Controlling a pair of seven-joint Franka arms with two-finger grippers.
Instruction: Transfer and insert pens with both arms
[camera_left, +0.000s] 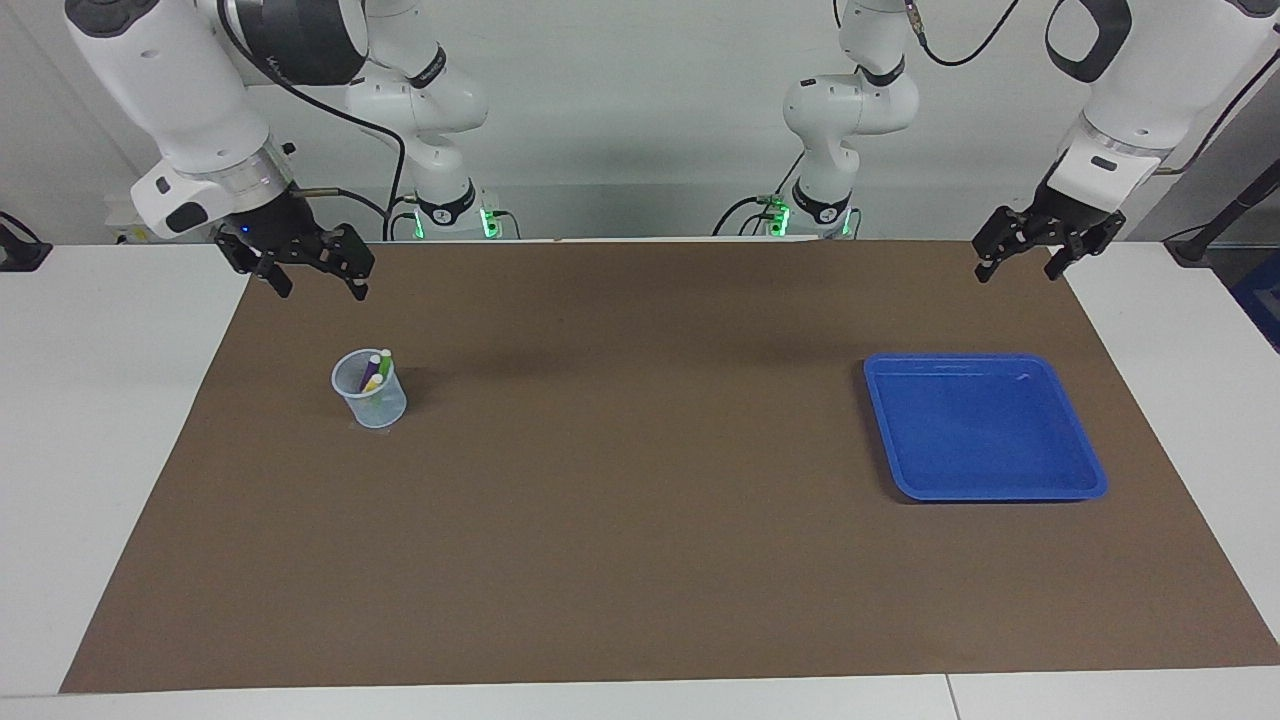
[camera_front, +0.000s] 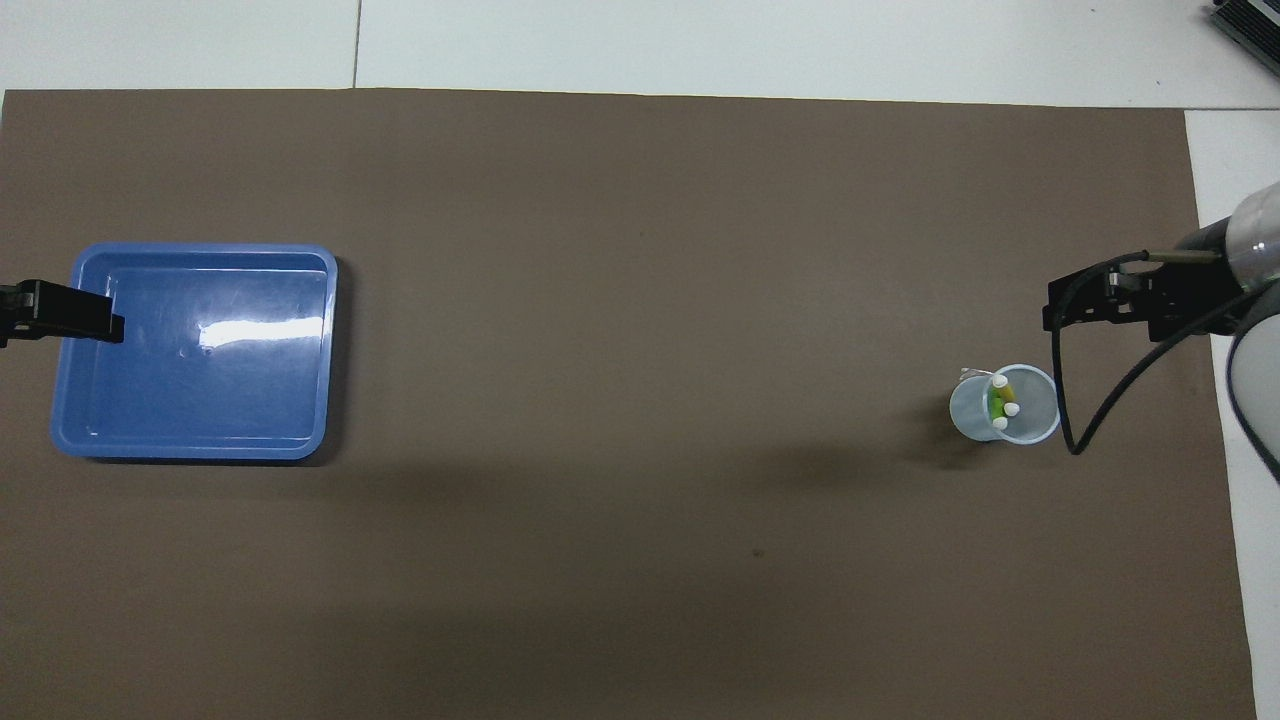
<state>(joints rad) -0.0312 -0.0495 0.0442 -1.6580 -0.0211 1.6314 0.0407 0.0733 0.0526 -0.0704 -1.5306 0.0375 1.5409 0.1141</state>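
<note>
all three pens (camera_left: 376, 371) stand in the clear cup (camera_left: 370, 391) at my right arm's end, the blue tray (camera_left: 1090, 478) bare, my right gripper (camera_left: 312, 276) and left gripper (camera_left: 1028, 252) raised, open, empty: task looks finished.

The light was bright and even from above. My arms cast soft, broad shadows across the brown mat (camera_left: 640, 520). A white glare patch sat in the blue tray (camera_front: 300, 345). Both views stayed sharp.
</note>
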